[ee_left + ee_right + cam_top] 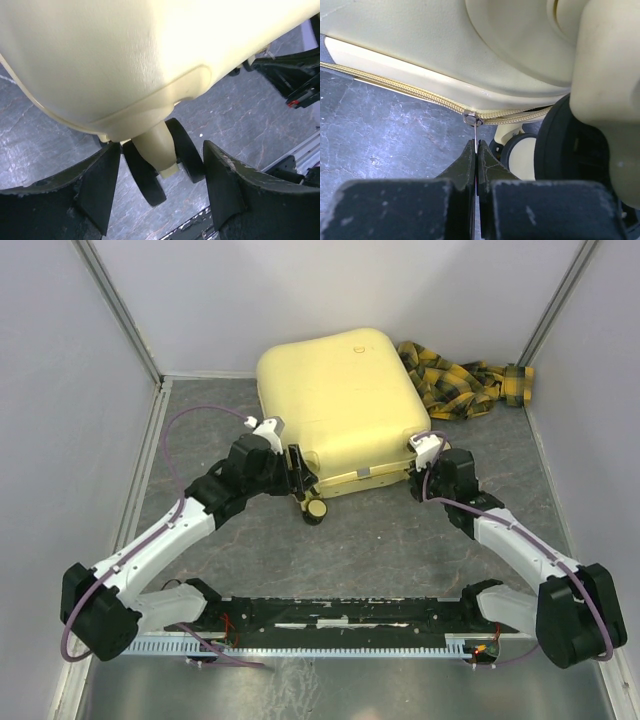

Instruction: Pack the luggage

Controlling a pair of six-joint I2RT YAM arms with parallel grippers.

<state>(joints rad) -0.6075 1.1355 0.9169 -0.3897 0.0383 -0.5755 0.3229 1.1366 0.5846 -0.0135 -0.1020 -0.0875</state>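
- Right gripper is clenched on the zip pull; zipping shut looks to be the step.
- Left gripper is spread, straddling a wheel.
- Luggage lies closed mid-table; next, draw the pull along the zip.
- Cloth lies behind, unpacked.

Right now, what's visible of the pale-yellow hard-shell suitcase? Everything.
The pale-yellow hard-shell suitcase lies flat on the grey table, looking shut: smooth plastic-looking shell, rounded corners. A yellow zipper runs along its near seam; the right gripper is shut on the thin metal zipper pull. The open left gripper straddles a black twin wheel at its near-left corner, no clear contact. A yellow-and-black plaid cloth lies by its far-right corner.
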